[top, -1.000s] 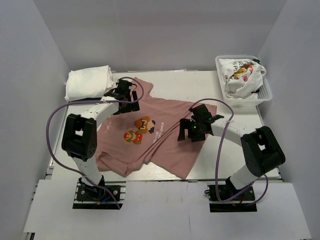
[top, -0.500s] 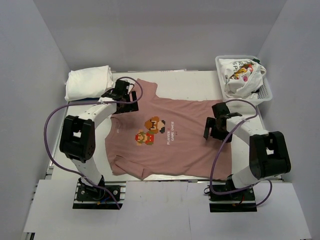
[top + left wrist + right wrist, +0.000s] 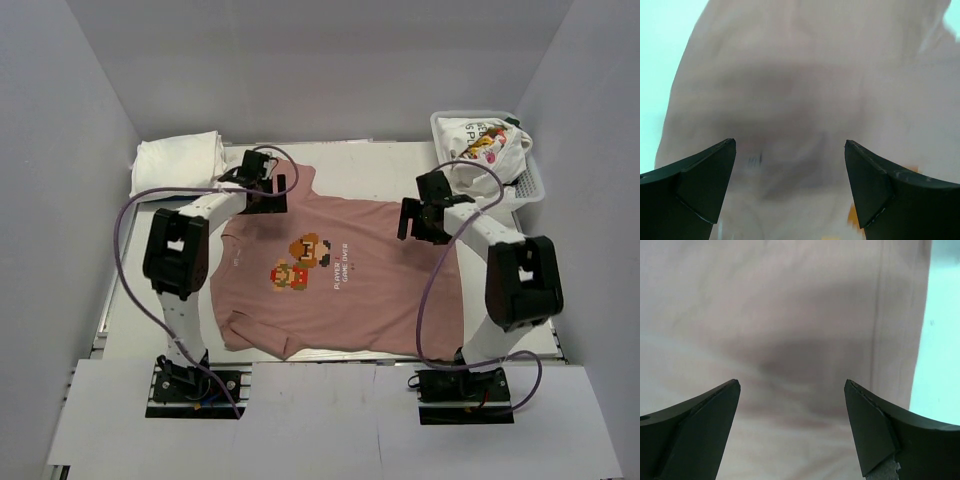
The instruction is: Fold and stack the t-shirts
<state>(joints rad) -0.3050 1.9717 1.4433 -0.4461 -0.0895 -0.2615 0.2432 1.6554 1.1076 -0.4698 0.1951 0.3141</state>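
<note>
View from above a white table (image 3: 370, 165) with two robot arms fixed at its near edge. A dusty-pink t-shirt (image 3: 380, 300) lies spread across the middle of the table, print side up, with two pixel-art figures (image 3: 298, 260) showing.

The left hand (image 3: 790, 145) hangs over the shirt's far-left part. Its fingers (image 3: 700, 185) are apart, with only pink cloth beneath them. The right hand (image 3: 790, 385) hangs over the shirt's far-right corner. Its fingers are also spread and hold nothing, and the shirt's edge and bare table show just to one side.

The step appears to be the start of the first fold. The shirt is laid out and neither hand has a grip on it yet. The next move probably calls for both hands to drop and pinch the far edge, then carry it towards the near edge. The near-left part of the shirt looks rumpled and may need smoothing.

Room is tight at the far corners. A folded stack of white shirts (image 3: 178, 165) sits in the far-left corner, near the left hand. A white basket (image 3: 505, 205) holding a printed white shirt (image 3: 480, 145) sits in the far-right corner, just beside the right arm. Bare table shows along the far edge between them. The shirt's lower edge lies close to the table's near edge.
</note>
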